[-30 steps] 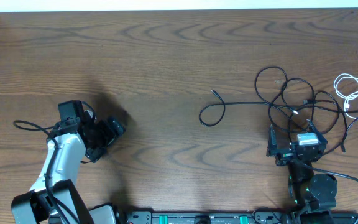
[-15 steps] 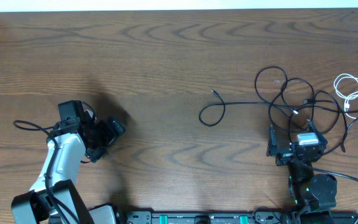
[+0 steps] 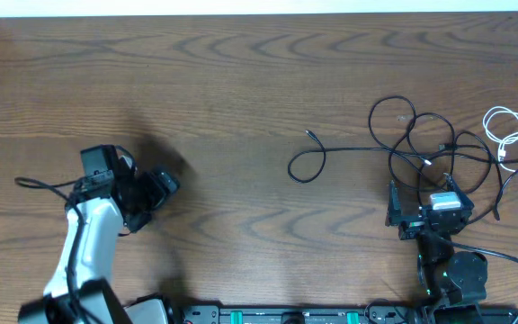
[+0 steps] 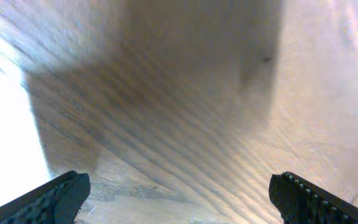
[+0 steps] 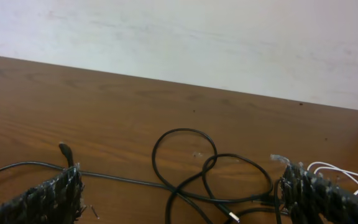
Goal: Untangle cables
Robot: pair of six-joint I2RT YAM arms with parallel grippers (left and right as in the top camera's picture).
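- Surface (image 3: 241,81): dark wood-grain board filling the overhead view. In the right wrist view a pale wall (image 5: 229,37) stands behind its far edge.
- Black cables (image 3: 430,148): a loose tangle of overlapping loops, lying flat at the right of the overhead frame.
- One black strand leaves the tangle toward frame centre and forms a small loop (image 3: 306,167). It ends in a plug (image 3: 311,135) that lies apart from the rest.
- White cable (image 3: 509,135): small coils at the far right edge, just beside the black tangle. A black loop reaches its lower part; whether the two are interlaced cannot be told.
- Right jaws: at the lower right of the overhead frame, just below the tangle. They stand wide apart and clamp nothing.
- Right wrist view: the ribbed fingers (image 5: 55,196) sit in the bottom corners, and the black loops lie on the surface between and beyond them. Whether either finger touches a strand cannot be told.
- Left jaws: at the middle left of the overhead frame, well apart from every cable. They stand wide apart and are empty.
- Left wrist view: the fingers (image 4: 55,196) sit in the bottom corners. Above them is shadowed, blurred wood grain.
- Left arm (image 3: 84,243): white-cased, rising from the bottom left of the overhead frame.
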